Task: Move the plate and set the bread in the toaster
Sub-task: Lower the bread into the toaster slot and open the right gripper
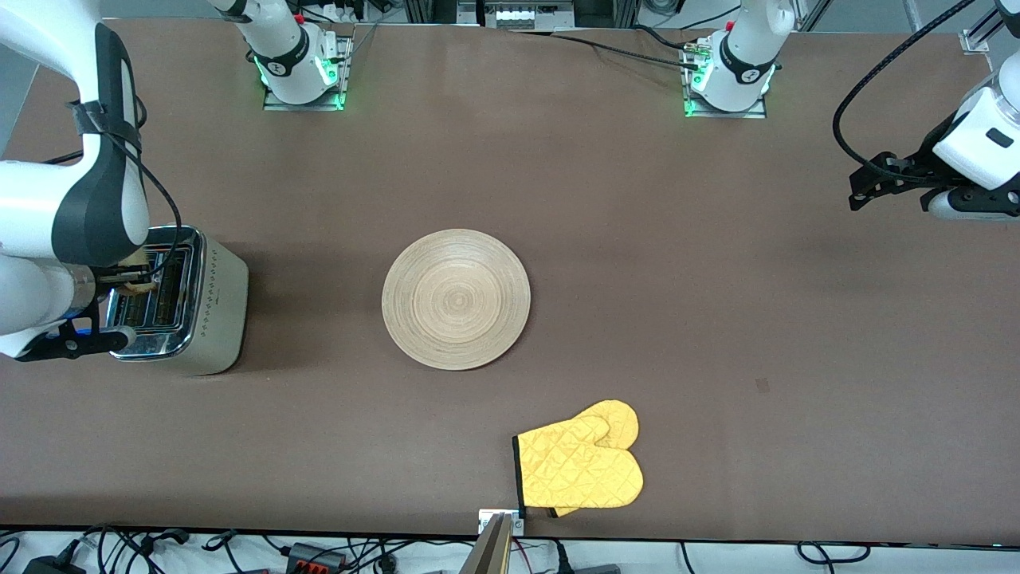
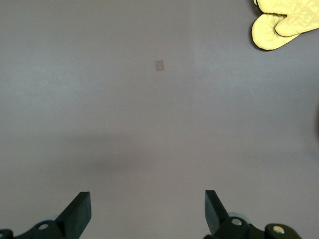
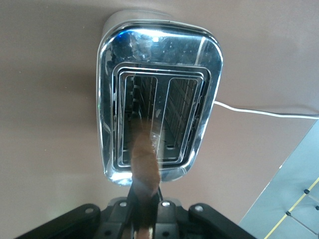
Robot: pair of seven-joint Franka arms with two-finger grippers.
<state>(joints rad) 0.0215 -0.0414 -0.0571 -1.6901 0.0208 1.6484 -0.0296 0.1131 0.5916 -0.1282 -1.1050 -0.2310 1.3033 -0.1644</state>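
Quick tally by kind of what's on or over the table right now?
Plate: 1
Toaster: 1
Bread slice, in right gripper over toaster: 1
Yellow oven mitts: 2
Total: 5

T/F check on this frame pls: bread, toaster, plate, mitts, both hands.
1. The right hand grips the brown-crusted bread slice over the chrome-topped two-slot toaster. True.
2. The bread lies on the round light-wood plate. False: the plate is bare.
3. The left hand holds the yellow quilted oven mitts. False: it is open and holds nothing, waiting over bare table.
4. The mitts lie nearer the front camera than the plate. True.
5. The toaster stands toward the left arm's end. False: the right arm's end.
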